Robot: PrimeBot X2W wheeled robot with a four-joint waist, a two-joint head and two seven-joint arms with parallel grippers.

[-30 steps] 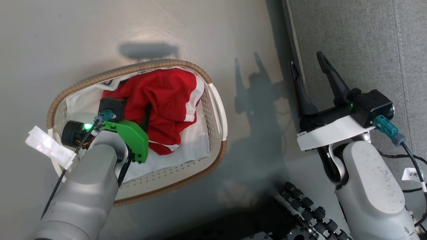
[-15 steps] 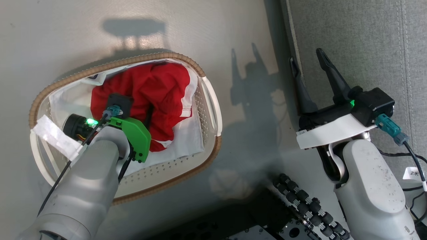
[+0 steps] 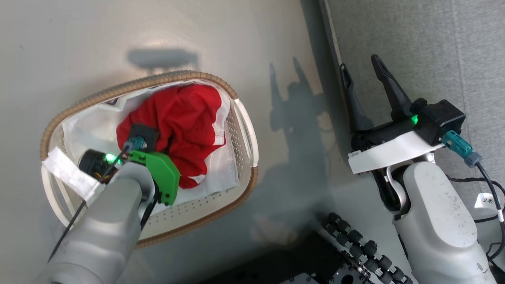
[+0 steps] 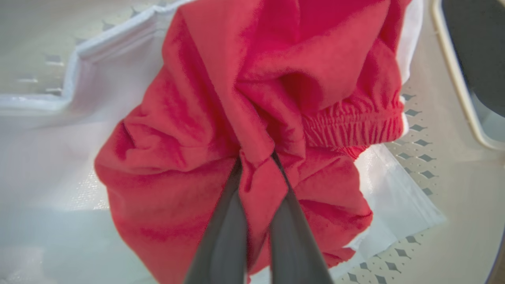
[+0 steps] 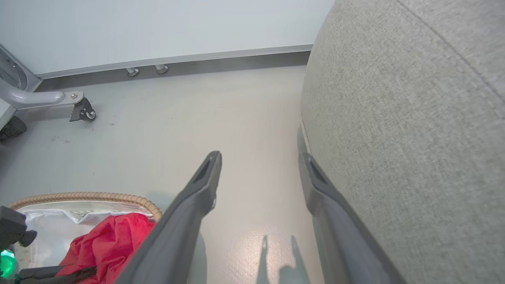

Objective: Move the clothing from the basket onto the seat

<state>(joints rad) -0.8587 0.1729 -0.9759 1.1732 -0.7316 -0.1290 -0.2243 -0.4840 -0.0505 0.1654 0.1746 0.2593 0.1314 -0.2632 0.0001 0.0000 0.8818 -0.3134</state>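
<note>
Grey glossy floor (image 3: pixel 118 35); seat (image 3: pixel 414 39) along its right side in the head view.

1. Basket (image 3: pixel 130 85): upright on the floor, well apart from the seat. White liner (image 3: pixel 90 126) spread inside.

2. Clothing (image 3: pixel 185 114): red, bunched, lying in the basket on the liner, toward the end nearer the seat. A gathered elastic band shows in the left wrist view.

3. Left end effector (image 4: pixel 255 158): down inside the basket, fingers together, clamped on a raised fold of the clothing; the fold sits pinched between the tips.

4. Right end effector (image 3: pixel 358 63): fingers apart, holding nothing, held at the seat's front edge.

Change noted: a second ago the left fingers stood apart in the cloth; they have now closed on it, and the fabric is drawn into a tighter heap around the pinch. The basket's small shift across the head view is judged to be mostly camera movement, as the seat has shifted too.

Meaning: the grasp is judged made; lifting and carrying across to the seat remain, and the clothing has not left the basket. The grip holds one fold only, so the rest may trail or slip on the lift. No liner shows in the pinch.
</note>
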